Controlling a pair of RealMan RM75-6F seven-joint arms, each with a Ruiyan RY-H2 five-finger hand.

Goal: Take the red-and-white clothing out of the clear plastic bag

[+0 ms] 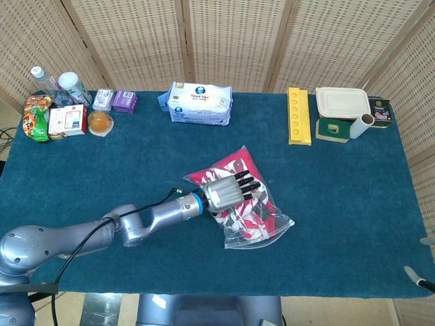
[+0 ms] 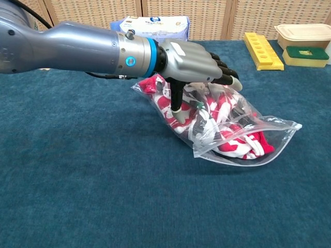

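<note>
The clear plastic bag [image 1: 266,229] [image 2: 273,135] lies on the blue table a little right of centre, its mouth toward the front right. The red-and-white clothing [image 1: 228,170] [image 2: 244,145] is bunched inside it. My left hand [image 1: 228,193] [image 2: 192,61] lies across the top of the bag with its fingers spread over the plastic, and the thumb touches the bag's near side; it grips nothing. Of my right hand [image 1: 417,275] only a couple of spread fingertips show at the front right edge of the head view, far from the bag.
A pack of wipes [image 1: 200,103] sits at the back centre. A yellow tray [image 1: 298,115], a white lidded box [image 1: 342,102] and a green sponge [image 2: 305,52] stand at the back right. Bottles and small packets [image 1: 64,119] crowd the back left corner.
</note>
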